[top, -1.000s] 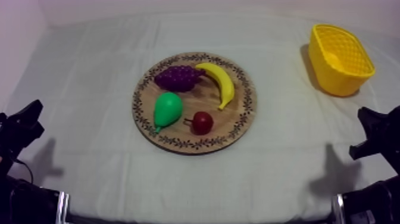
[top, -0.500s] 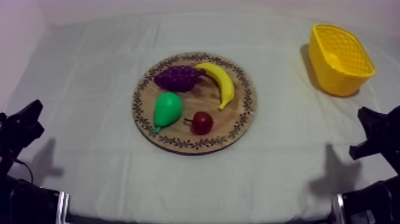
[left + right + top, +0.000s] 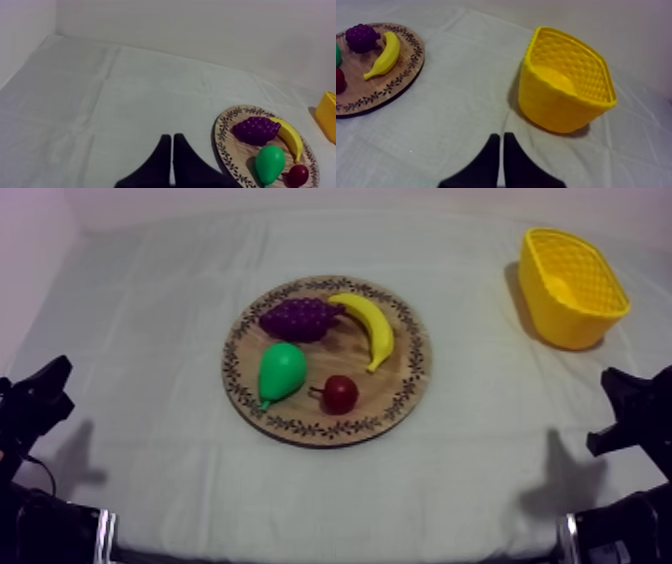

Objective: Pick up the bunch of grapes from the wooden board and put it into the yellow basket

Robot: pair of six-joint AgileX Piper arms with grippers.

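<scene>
Presently: grapes (image 3: 300, 318) on the board (image 3: 400, 403), both jaws clenched on nothing.
They sit far-left on it, long axis crosswise; basket (image 3: 572, 286) well right of the board, so the right arm (image 3: 628, 413) seems better placed.

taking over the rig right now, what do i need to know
The left tool is shut on nothing, well above the table's left side, short of the wooden board.
The right tool is shut on nothing, well above the table at the right side, facing the yellow basket.
The bunch of grapes lies on the board's far part beside the banana; the pear and small red fruit lie nearer.
Done: nothing, grapes not yet picked up.
Left: grasp the grapes, lift, carry to the basket at the far right, release.
</scene>
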